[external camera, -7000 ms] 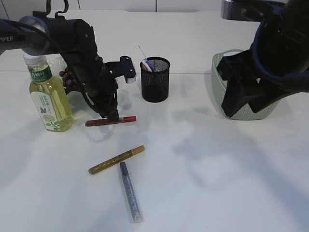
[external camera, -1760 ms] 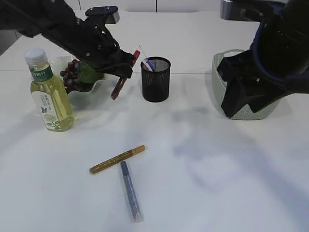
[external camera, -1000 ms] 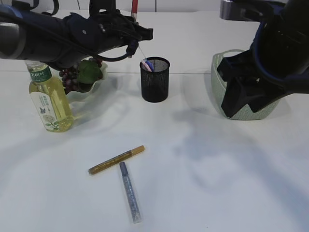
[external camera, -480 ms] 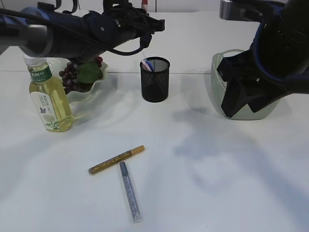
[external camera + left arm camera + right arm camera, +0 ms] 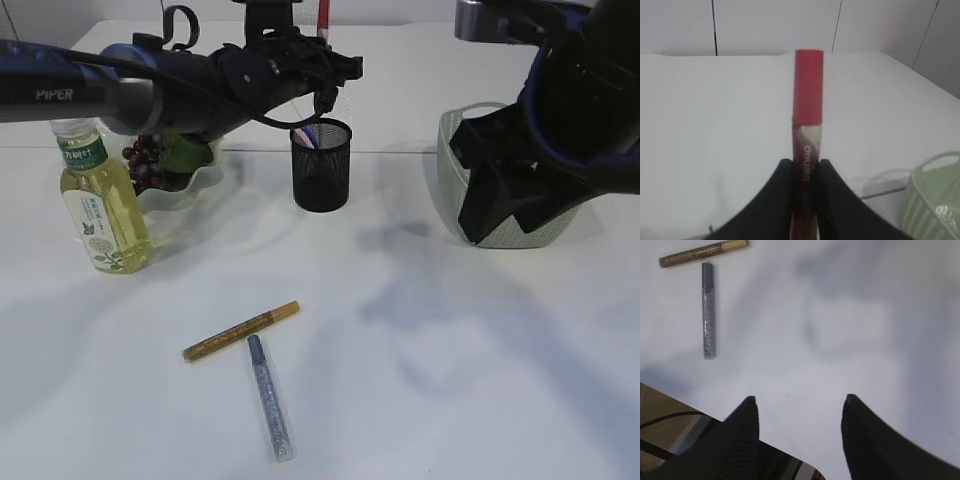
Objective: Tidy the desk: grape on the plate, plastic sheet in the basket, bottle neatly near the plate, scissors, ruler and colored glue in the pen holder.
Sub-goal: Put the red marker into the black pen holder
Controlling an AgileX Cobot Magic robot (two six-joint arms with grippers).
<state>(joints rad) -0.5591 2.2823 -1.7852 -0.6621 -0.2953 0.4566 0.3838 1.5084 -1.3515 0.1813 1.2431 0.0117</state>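
Observation:
My left gripper (image 5: 807,165) is shut on a red glue pen (image 5: 808,100), held upright above the black mesh pen holder (image 5: 321,165); in the exterior view the red glue pen (image 5: 323,14) sticks up from the left gripper (image 5: 322,52). Blue, white and pink ends (image 5: 308,133) poke out of the holder; I cannot tell scissors from ruler. A gold glue pen (image 5: 241,331) and a silver one (image 5: 270,397) lie on the table. Grapes (image 5: 146,160) rest on the plate (image 5: 190,190) beside the bottle (image 5: 103,205). My right gripper (image 5: 800,405) hangs open and empty. The plastic sheet is out of view.
The green basket (image 5: 452,160) stands at the back right, largely covered by the right arm (image 5: 560,130). The basket's rim (image 5: 935,170) shows in the left wrist view. The gold pen (image 5: 704,253) and silver pen (image 5: 709,310) lie far from the right fingers.
The left arm has carried the red glue pen to the right, up from the table to over the pen holder. The right arm has not moved.

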